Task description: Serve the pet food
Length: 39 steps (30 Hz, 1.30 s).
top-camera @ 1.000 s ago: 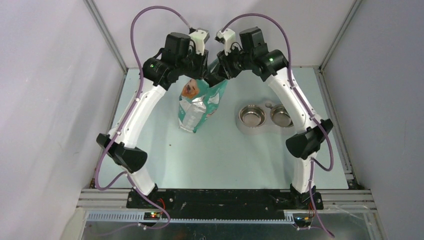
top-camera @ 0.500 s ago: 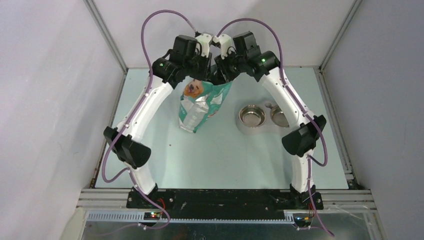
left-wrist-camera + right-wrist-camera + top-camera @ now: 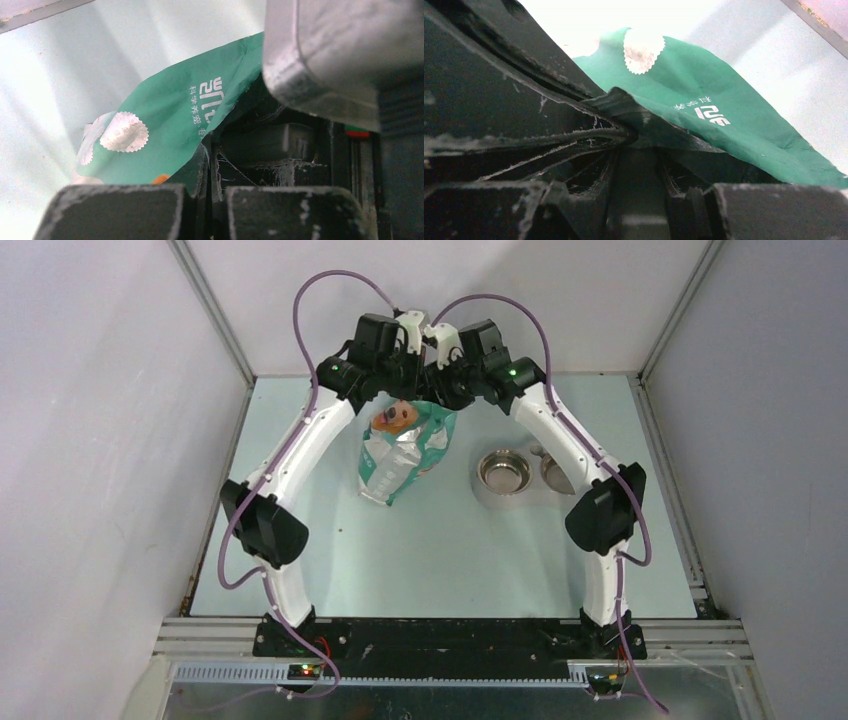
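Right now my left gripper is clamped tight on the top edge of the teal bag. My right gripper holds a dark scoop at the bag's open mouth, jaws narrow with the handle caught between them. I judge the left grip steadies the open bag so that I can scoop food from it with the right. The bag hangs beneath both tools, and its base seems to rest on the table. Of the pet food I see none: presumably it sits inside the bag below my fingers, but nothing shows it. Counting: one bag, one gripper on it, one scoop, and two steel bowls side by side in one holder, off my right gripper's outer side; the bowl closer to the bag looks bare, the other is half hidden by my right arm.
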Tool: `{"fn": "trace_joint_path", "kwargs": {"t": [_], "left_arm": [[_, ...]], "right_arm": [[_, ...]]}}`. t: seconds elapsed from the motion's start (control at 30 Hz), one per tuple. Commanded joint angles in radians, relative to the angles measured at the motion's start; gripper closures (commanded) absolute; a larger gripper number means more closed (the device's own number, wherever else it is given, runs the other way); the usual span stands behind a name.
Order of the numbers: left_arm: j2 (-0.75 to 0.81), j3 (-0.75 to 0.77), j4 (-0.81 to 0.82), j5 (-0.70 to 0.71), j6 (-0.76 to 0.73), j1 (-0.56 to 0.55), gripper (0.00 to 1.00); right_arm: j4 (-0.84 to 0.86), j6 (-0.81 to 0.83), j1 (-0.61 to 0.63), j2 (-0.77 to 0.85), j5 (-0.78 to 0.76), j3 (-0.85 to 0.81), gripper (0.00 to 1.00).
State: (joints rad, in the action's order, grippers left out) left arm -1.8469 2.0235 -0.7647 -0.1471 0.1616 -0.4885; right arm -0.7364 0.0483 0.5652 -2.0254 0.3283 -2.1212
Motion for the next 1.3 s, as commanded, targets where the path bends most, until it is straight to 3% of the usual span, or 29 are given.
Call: {"fn": "trace_joint_path", "kwargs": {"t": [0.0,0.37,0.63,0.7,0.77,0.87,0.93,1.1,1.27], "left_arm": [[-0.057,0.015,-0.063,0.014,-0.019,0.028,1.0],[-0.09,0.081,-0.056,0.062,-0.071,0.042,1.0],[-0.092,0.098,-0.087,0.08,-0.119,0.042,1.0],[-0.083,0.095,-0.09,0.088,-0.133,0.041,1.0],[-0.071,0.087,-0.09,0.094,-0.15,0.041,1.0],[-0.047,0.068,-0.09,0.112,-0.189,0.034,1.0],[-0.034,0.057,-0.096,0.136,-0.23,0.024,1.0],[-0.042,0.095,-0.138,0.202,-0.288,0.01,1.0],[-0.07,0.176,-0.173,0.252,-0.325,0.011,1.0]], "right_arm": [[-0.042,0.0,0.025,-0.114,0.033,0.067,1.0],[-0.293,0.069,0.04,-0.208,0.436,-0.037,1.0],[-0.265,-0.016,-0.021,-0.197,0.73,-0.04,1.0],[-0.208,-0.077,-0.053,-0.179,0.791,-0.027,1.0],[-0.041,-0.212,-0.09,-0.135,0.834,0.038,1.0],[0.372,-0.513,-0.148,-0.065,0.856,0.204,1.0],[0.488,-0.623,-0.167,-0.048,0.877,0.222,1.0],[0.586,-0.777,-0.208,-0.082,0.92,0.179,1.0],[0.554,-0.771,-0.232,-0.05,0.881,0.153,1.0]]}}
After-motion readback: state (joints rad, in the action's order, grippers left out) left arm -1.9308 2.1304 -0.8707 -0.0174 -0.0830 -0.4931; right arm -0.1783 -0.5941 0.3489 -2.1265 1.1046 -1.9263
